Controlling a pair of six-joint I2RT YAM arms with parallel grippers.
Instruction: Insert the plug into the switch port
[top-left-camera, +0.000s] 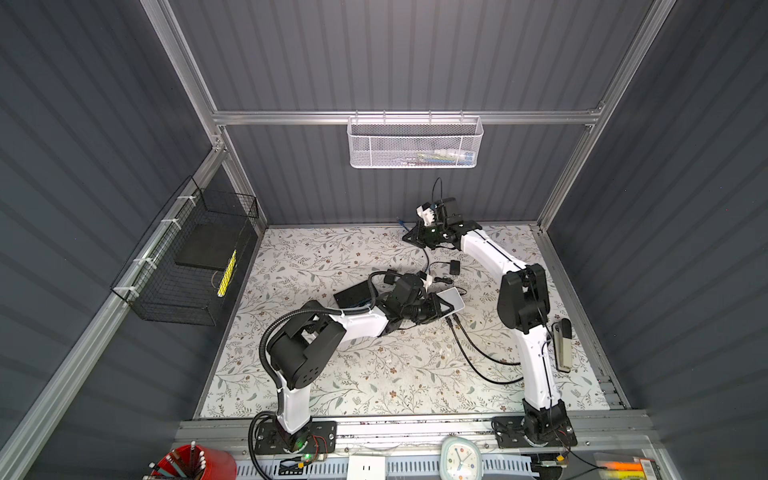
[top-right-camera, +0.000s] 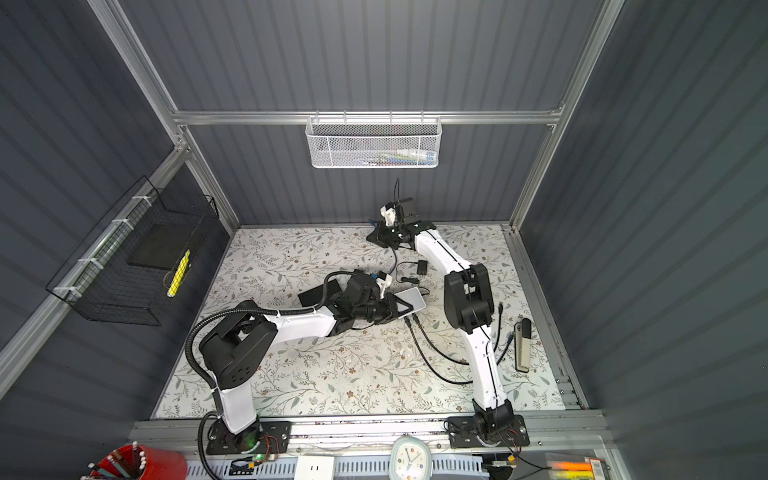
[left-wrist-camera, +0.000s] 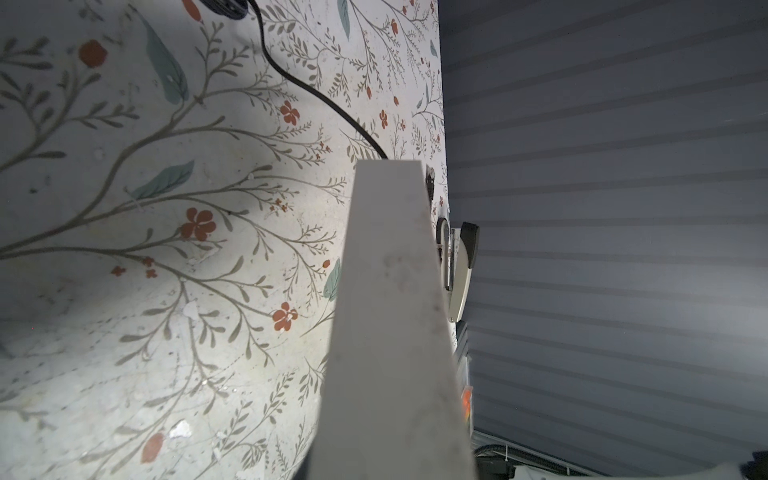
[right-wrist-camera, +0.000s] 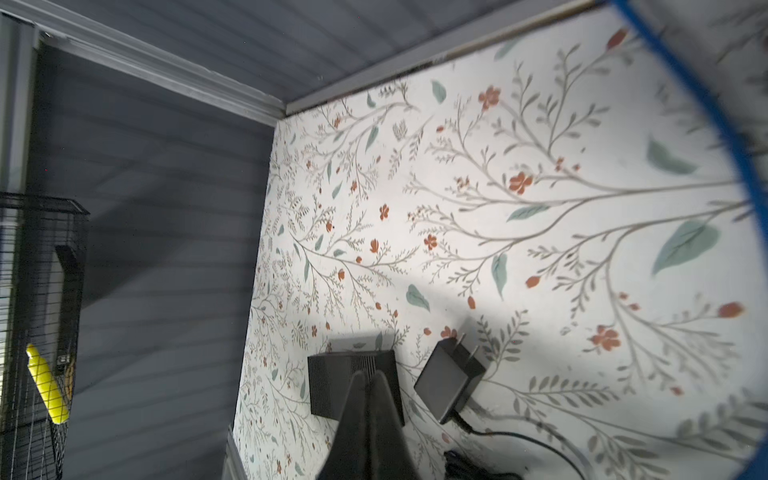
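My left gripper (top-left-camera: 440, 306) is shut on a flat white box with rounded corners (top-left-camera: 454, 298), which I take for the switch. It holds the box mid-table. In the left wrist view this box (left-wrist-camera: 395, 291) hides the fingers. No port shows. Two black cables are plugged into the box's front edge. My right gripper (top-left-camera: 409, 237) hovers near the back wall, its fingertips (right-wrist-camera: 361, 380) pressed together with nothing visible between them. A blue cable (right-wrist-camera: 702, 95) arcs close past its camera.
A black ribbed box (right-wrist-camera: 332, 382) sits left of the left wrist in both top views (top-left-camera: 352, 293). A black power adapter (top-left-camera: 455, 267) and thin cords lie behind the white box. A stapler (top-left-camera: 563, 345) rests by the right arm. Black cables loop across the floral mat (top-left-camera: 374, 374).
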